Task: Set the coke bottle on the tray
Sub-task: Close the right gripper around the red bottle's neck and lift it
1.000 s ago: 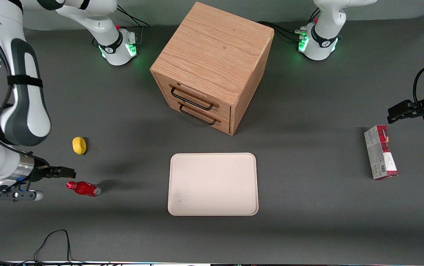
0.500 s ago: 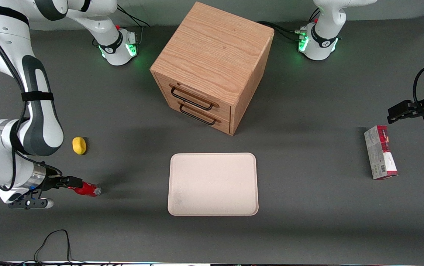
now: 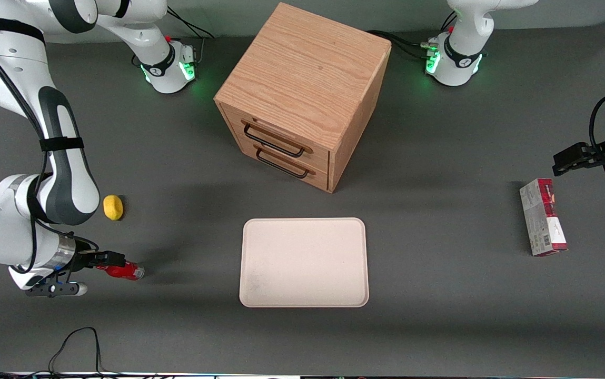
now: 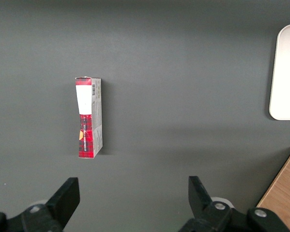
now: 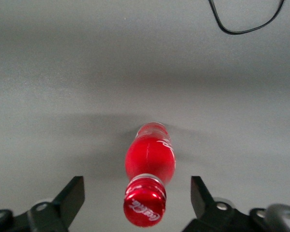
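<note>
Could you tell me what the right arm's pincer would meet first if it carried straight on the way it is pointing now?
Most likely the coke bottle: the open pincer faces its cap end, fingers either side, with nothing between.

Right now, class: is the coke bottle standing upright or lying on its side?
Lying on its side: the coke bottle rests lengthwise on the table, cap toward the open gripper at its neck.

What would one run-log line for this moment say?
phase: reaching | gripper: open, astride cap end | small red coke bottle: lying on table | cream rectangular tray: empty
</note>
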Robot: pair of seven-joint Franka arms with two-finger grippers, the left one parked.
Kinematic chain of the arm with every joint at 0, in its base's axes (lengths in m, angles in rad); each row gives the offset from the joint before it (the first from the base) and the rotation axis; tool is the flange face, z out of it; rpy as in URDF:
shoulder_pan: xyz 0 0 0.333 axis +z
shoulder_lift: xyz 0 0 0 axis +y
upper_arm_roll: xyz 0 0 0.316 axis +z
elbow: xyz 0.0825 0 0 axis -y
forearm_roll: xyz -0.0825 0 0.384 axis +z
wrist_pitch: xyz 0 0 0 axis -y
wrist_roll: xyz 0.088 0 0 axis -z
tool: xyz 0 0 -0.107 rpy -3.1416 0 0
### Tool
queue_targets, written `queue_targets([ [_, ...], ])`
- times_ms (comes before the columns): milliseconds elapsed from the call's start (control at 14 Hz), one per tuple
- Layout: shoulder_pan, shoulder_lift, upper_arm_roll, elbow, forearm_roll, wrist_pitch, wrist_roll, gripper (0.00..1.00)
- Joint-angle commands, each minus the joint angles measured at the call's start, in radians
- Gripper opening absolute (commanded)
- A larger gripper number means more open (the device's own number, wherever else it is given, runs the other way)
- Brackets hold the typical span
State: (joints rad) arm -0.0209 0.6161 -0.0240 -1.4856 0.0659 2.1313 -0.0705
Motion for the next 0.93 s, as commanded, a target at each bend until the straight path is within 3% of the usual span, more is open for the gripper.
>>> queue_targets([
  [0, -0.014, -0.009, 0.015, -0.015, -0.012, 0.021, -0.022, 0.10],
  [71, -0.017, -0.009, 0.016, -0.013, -0.012, 0.019, -0.022, 0.00],
  [500, -0.013, -0.039, 0.016, 0.043, 0.000, -0.031, -0.011, 0.00],
  [857, 0.004, -0.072, 0.018, 0.394, -0.018, -0.481, 0.075, 0.00],
])
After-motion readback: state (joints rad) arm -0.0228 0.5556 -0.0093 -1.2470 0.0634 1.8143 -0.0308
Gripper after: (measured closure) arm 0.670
